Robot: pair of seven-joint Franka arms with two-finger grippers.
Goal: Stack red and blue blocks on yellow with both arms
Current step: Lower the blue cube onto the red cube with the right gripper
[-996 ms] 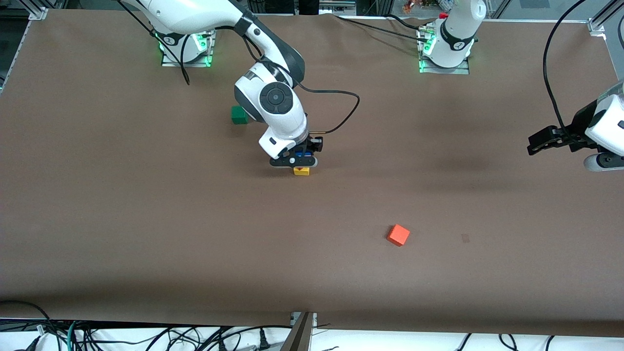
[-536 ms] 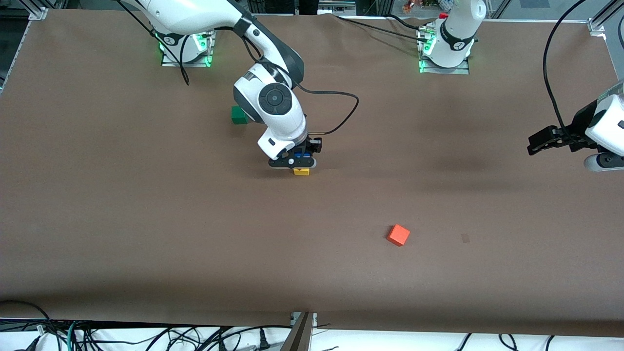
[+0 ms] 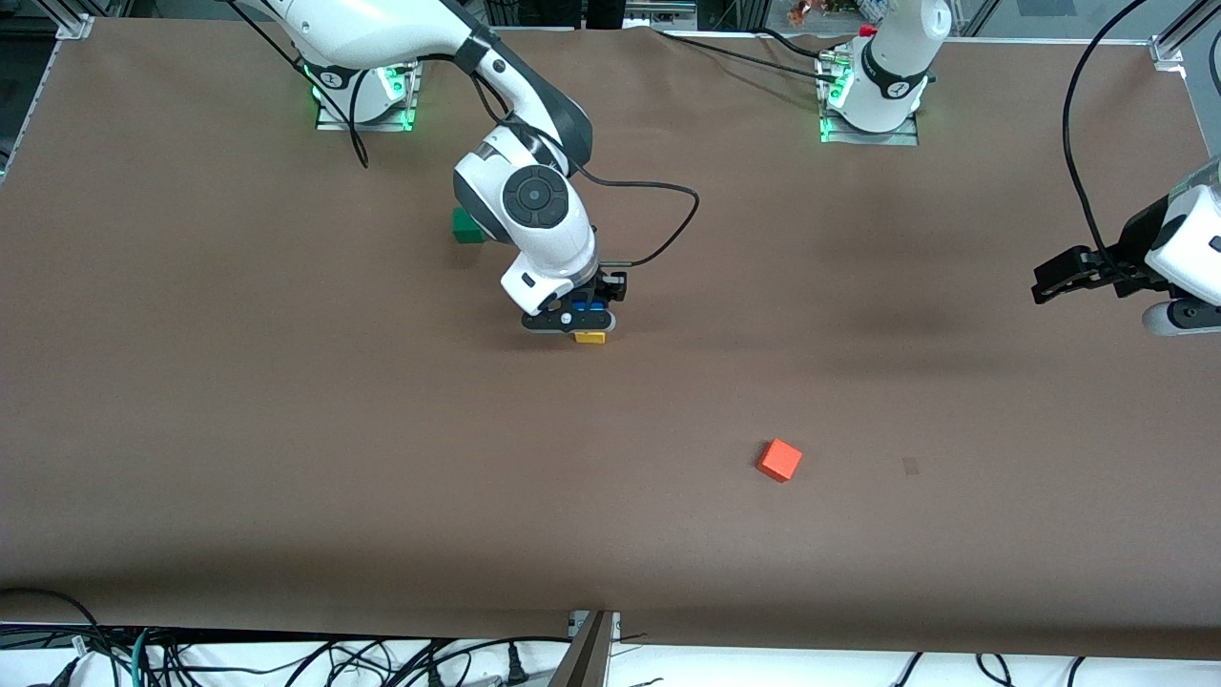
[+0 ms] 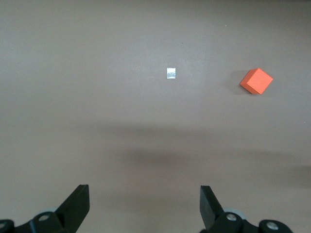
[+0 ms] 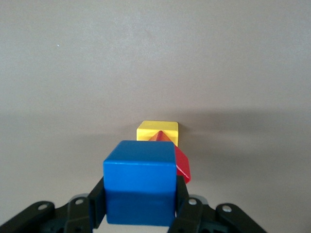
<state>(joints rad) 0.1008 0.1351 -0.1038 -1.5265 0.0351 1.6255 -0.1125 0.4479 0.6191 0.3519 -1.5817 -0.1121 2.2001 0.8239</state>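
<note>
- a small matte green cube (image 3: 465,225) sits on the brown table (image 3: 286,429), partly hidden by the right arm's wrist.
- the right gripper (image 3: 570,322) hangs just over the stack, its black fingers (image 5: 95,203) clamped on the bright blue matte cube (image 5: 140,188).
- the deep red cube (image 5: 179,161) rests on the plain yellow cube (image 3: 590,336), turned cornerwise to it, directly below the blue one; whether blue touches red cannot be told.
- a lighter orange cube (image 3: 780,460) lies nearer the front camera, toward the left arm's end.
- the left gripper (image 3: 1066,276) waits above that end of the table, its fingers (image 4: 76,206) spread wide and holding nothing.
</note>
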